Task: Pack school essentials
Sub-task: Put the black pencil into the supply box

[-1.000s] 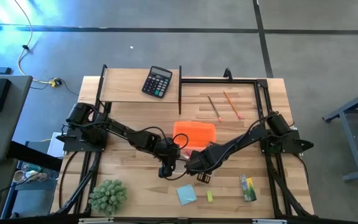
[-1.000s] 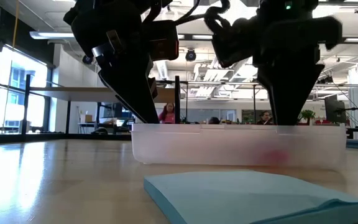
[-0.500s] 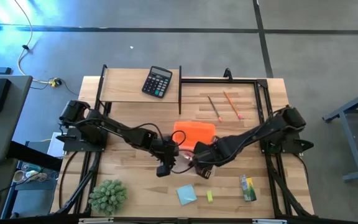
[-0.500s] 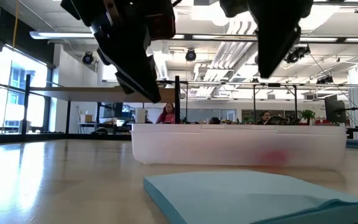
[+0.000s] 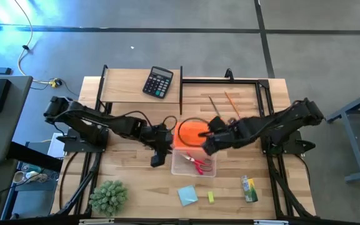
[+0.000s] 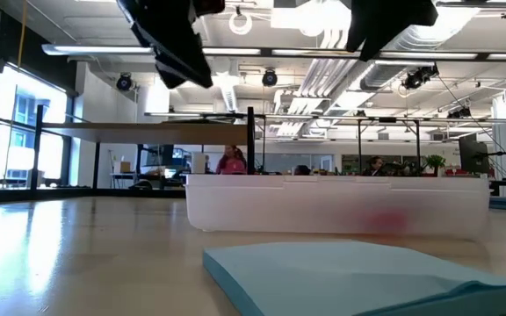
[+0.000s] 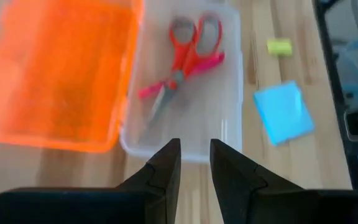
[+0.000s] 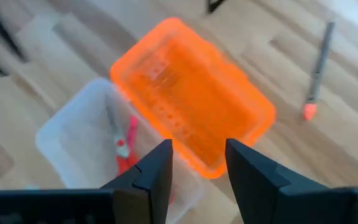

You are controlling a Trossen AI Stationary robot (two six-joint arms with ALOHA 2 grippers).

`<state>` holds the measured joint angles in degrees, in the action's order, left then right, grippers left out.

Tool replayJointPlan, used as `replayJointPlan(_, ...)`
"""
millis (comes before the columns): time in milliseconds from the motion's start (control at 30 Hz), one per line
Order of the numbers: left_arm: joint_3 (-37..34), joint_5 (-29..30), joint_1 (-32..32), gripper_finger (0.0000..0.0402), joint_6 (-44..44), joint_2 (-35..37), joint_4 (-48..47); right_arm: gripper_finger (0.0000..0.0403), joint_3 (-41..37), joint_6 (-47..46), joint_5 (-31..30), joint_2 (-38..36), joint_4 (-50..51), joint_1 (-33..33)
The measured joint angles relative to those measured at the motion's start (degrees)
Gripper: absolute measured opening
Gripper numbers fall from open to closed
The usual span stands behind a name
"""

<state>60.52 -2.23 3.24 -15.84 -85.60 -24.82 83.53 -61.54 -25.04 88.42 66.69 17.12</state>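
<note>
Inside clear plastic box [image 5: 194, 164]: red-handled scissors [image 5: 197, 163], pink pen [image 7: 180, 76].

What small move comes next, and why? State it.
Probably send the right end effector to the pencils: the box lies open, holding only scissors and a pen, and both end effectors are empty. The left end effector is rising away from the box.

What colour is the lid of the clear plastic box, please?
Translucent orange; the lid lies open beside the box, clearest in the right wrist view.
</note>
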Motion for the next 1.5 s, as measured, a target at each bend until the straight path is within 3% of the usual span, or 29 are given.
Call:
replayJointPlan(267,-0.1,5.7,-2.3,0.0076,1.5,7.1,-5.1,0.0140,0.0,3.0,-0.4,-6.3,8.5,-8.3)
replayJointPlan(600,-0.2,5.9,-7.8,0.0076,1.1,12.0,-7.8,0.0142,0.0,13.2,-0.1,-16.8,12.0,-20.9)
replayJointPlan(933,-0.1,5.3,-12.8,0.0076,1.0,12.1,-7.5,0.0199,0.0,25.6,4.8,-21.4,14.1,-35.0)
replayJointPlan(1167,-0.1,5.2,-16.1,0.0076,1.0,12.1,-7.5,0.0209,-14.7,32.1,14.8,-22.7,0.1,-42.3)
replayJointPlan(1500,-0.1,5.2,-18.8,0.0076,1.0,12.0,-7.3,0.0209,-30.8,30.3,23.3,-18.7,-18.8,-43.3)
